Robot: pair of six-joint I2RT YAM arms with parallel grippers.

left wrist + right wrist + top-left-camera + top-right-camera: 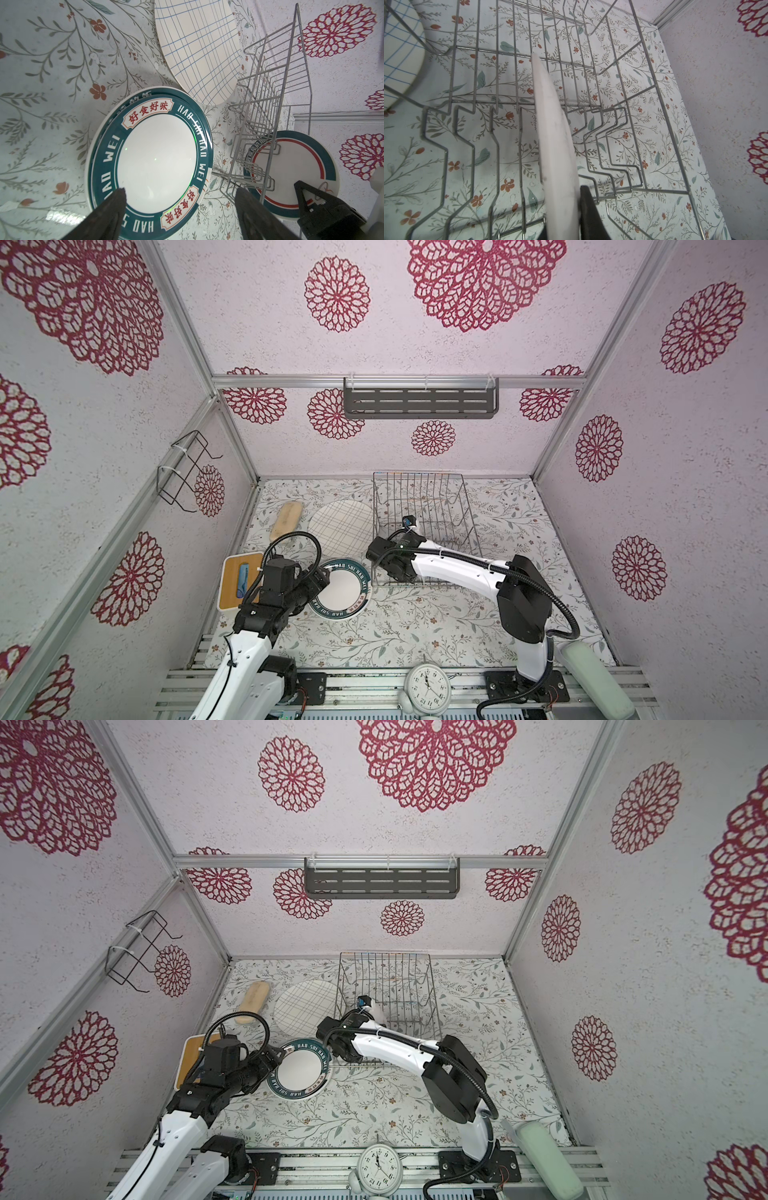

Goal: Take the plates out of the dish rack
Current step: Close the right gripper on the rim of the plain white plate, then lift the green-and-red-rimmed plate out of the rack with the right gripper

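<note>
Silver wire rack (440, 506), white-backed plate (556, 135) — round, smooth

Leaf-print table (415, 630) with dish rack (419, 497), grid plate (340, 526), teal-rimmed plates (343, 589), tan oblong object (284, 516).

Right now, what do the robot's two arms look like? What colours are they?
The left arm and right arm have smooth white shells with chunky black joints. A ribbed black cable loops along each. The right arm shows a tiny green light near its wrist. The left end effector and right end effector end in dark, wedge-shaped fingers.
</note>
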